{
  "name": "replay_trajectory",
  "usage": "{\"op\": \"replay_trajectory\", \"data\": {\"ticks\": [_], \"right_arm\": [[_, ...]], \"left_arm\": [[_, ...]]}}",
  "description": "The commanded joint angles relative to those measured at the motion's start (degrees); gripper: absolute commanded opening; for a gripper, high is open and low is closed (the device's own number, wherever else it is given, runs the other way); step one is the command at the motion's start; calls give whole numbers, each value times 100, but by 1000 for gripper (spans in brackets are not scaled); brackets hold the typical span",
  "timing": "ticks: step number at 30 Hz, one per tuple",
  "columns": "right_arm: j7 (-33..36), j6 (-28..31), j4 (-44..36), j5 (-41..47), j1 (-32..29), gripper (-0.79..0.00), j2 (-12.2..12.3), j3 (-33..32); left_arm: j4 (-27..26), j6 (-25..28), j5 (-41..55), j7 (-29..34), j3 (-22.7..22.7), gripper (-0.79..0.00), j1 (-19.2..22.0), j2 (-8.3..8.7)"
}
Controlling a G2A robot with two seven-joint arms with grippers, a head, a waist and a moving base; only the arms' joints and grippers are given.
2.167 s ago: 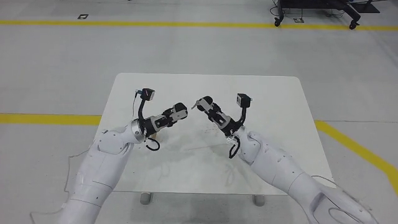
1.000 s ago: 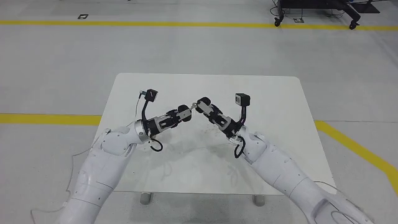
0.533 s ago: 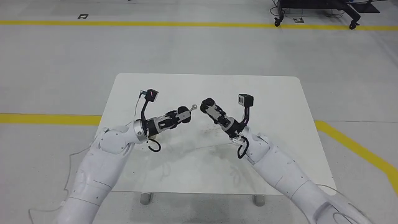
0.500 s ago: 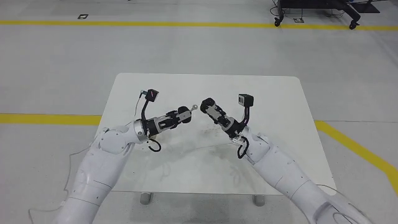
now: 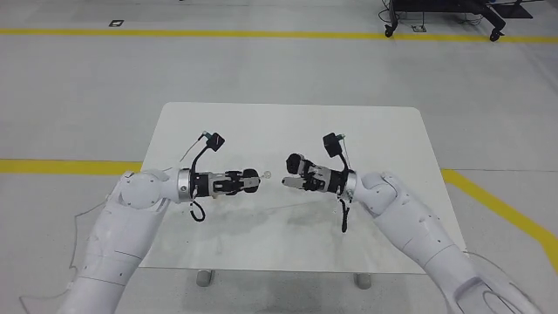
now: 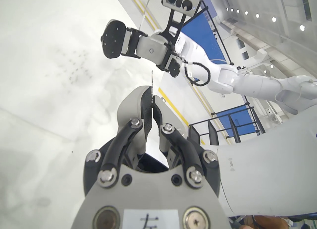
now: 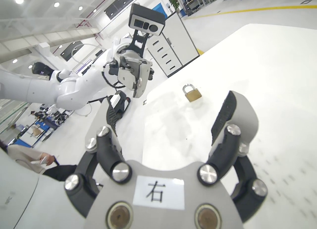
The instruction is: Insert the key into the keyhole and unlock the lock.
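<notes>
The left tool (image 6: 151,96) is clenching the key (image 6: 151,80) between its pads, and the key's round head is sticking out past the fingertips. The right tool (image 7: 174,98) is standing released, with its two fingers spread wide and nothing between them. The brass lock (image 7: 192,93) is lying flat on the white surface (image 7: 272,66), apart from both tools, and its shackle is pointing away from the right tool. In the right wrist view, the right tool is hanging near the lock with its spread fingers turned toward it. The left tool is hanging in the air to one side of the lock, higher than it. In the top view the two tools are facing each other, near one another but not touching, and the key's head is pointing toward the right tool.
</notes>
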State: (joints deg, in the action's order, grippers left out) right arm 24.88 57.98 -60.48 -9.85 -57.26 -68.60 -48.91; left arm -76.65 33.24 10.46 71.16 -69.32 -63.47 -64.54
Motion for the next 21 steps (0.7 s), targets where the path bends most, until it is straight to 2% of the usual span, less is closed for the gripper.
{"op": "replay_trajectory", "data": {"ticks": [1, 3, 6, 9, 13, 16, 21], "right_arm": [[716, 2, -4, 485, 65, -579, 33, 120], [1189, 2, -8, 813, 151, -545, 50, 224], [1536, 2, -41, 1292, 197, -456, 58, 315], [1784, 2, -30, 1746, 211, -449, 77, 328], [2125, 2, -3, 2166, 247, -483, 87, 367], [2147, -4, 58, 2302, 312, -548, 83, 570], [2141, 2, 209, 2437, 496, -576, 81, 911]], "left_arm": [[-93, -99, 182, 87, 177, -785, -1, 18], [-85, -167, 155, 155, 252, -785, 50, 55], [-42, -199, 151, 187, 369, -785, 117, 95], [18, -165, 130, 153, 450, -785, 176, 132], [80, -159, 93, 147, 590, -785, 252, 166], [142, -180, 164, 167, 687, -785, 314, 184], [194, -168, 207, 155, 810, -785, 385, 219]]}}
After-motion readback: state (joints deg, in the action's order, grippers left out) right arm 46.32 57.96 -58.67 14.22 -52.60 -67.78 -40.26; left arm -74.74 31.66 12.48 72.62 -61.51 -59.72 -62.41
